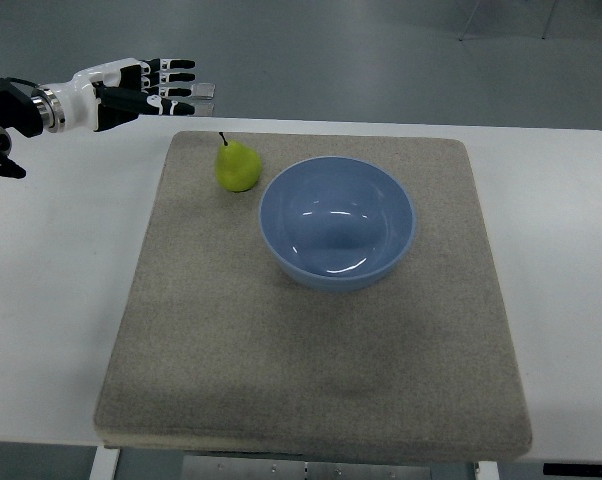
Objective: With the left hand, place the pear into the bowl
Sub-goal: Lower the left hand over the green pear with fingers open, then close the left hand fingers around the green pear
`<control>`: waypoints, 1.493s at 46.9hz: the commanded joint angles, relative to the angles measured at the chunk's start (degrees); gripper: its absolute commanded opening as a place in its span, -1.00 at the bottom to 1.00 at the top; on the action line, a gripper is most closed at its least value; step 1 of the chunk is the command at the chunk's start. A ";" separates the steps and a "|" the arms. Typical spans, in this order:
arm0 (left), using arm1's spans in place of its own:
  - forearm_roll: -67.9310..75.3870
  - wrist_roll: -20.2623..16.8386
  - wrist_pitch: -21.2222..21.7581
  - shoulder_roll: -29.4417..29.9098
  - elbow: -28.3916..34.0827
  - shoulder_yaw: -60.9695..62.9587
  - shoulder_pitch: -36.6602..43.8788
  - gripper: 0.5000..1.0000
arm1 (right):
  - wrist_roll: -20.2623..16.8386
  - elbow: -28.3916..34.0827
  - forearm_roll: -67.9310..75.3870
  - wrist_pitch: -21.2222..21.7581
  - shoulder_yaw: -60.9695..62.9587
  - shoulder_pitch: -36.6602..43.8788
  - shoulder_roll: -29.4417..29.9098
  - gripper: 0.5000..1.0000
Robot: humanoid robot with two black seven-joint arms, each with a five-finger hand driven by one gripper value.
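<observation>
I can read no writing, label, brand, number or sign anywhere here.

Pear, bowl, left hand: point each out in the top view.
pear [238, 168], top view, on its yellow-green body.
bowl [281, 195], top view, on the left inner wall.
left hand [151, 85], top view, on the palm, fingers spread.

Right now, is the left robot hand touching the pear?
Apart. The top view shows the left robot hand open above the mat's far edge, with bare table and mat between its fingertips and the pear.
</observation>
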 commanded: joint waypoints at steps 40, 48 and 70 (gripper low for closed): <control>52.21 -1.62 1.62 -7.36 -6.24 1.72 -5.05 0.98 | 0.00 0.00 0.00 0.00 0.00 0.02 0.00 0.69; 52.73 -1.62 3.54 -8.33 -6.15 5.59 -5.05 0.98 | 0.09 0.00 0.00 0.00 0.00 0.02 0.00 0.69; 53.17 -1.53 13.66 -10.61 -5.10 14.21 -4.61 0.97 | 0.00 0.00 0.00 0.00 0.00 0.02 0.00 0.69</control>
